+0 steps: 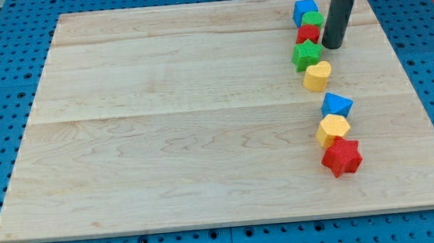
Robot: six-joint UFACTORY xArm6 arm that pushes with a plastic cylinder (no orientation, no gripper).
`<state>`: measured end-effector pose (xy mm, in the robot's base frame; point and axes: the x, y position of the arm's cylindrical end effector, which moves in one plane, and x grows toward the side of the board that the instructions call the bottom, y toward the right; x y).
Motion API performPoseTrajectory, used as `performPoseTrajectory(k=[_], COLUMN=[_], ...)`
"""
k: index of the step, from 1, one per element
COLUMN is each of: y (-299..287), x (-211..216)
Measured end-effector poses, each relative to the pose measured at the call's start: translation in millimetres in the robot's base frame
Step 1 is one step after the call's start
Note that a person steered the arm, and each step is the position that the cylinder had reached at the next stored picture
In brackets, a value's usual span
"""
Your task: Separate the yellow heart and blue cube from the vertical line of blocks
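While the bench [203, 138] fills the view, my tip [332, 46] stands on it, a bare rod with no end effector to open. Just left of my tip sits a red block [308, 33]; below-left lies the yellow heart [317, 75], lower still the blue triangle [337, 104].
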<state>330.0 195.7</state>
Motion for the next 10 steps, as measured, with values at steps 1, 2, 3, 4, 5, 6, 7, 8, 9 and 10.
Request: performPoseTrajectory(k=[1,2,3,4,5,6,7,8,9,10], y=[0,0,1,12,14,2,-56,-115,-104,-15], x=[0,-4,-1,25,45,69,70,70,76,84])
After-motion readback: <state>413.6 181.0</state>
